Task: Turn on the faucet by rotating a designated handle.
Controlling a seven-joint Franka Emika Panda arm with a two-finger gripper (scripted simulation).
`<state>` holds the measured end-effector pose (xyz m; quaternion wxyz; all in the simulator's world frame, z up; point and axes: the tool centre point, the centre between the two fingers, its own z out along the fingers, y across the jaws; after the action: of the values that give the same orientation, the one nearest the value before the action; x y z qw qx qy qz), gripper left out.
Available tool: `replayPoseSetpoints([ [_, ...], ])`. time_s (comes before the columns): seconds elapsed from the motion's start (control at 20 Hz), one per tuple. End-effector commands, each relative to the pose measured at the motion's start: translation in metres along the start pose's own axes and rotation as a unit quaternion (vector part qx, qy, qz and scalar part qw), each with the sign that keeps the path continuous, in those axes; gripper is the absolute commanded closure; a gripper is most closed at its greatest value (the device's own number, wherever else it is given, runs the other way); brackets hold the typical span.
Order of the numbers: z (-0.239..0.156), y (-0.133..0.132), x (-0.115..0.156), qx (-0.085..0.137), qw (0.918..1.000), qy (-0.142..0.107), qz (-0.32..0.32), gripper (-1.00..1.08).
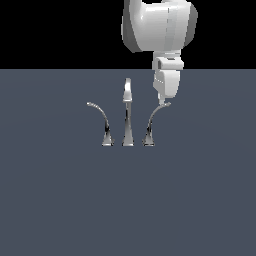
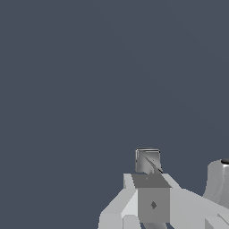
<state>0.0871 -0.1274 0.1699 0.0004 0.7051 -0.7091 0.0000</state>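
Overhead, the arm hangs straight down, its gripper touching the handle tip beside the faucet spout; I cannot tell how the jaws stand.

Pale end effector over plain grey surface, small chrome piece at its tip, curved chrome part beside it

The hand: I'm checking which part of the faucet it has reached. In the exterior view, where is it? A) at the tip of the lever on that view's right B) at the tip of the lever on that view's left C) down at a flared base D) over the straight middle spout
A: the hand meets the upper tip of the handle on the exterior view's right, beside the spout.
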Motion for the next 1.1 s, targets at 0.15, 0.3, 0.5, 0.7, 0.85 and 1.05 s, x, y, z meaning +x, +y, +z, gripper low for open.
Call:
replayPoseSetpoints([
  [0.15, 0.000, 0.011, 0.005, 0.000, 1.0000, 0.000, 0.000, 1.08],
  [0.3, 0.000, 0.020, 0.008, 0.000, 1.0000, 0.000, 0.000, 1.08],
  [0.5, 0.000, 0.032, 0.013, 0.000, 1.0000, 0.000, 0.000, 1.08],
  [0.7, 0.000, 0.042, 0.017, 0.000, 1.0000, 0.000, 0.000, 1.08],
  [0.85, 0.000, 0.039, 0.008, 0.005, 1.0000, -0.001, -0.004, 1.08],
  [1.05, 0.000, 0.051, 0.006, 0.004, 1.0000, -0.001, -0.003, 1.08],
])
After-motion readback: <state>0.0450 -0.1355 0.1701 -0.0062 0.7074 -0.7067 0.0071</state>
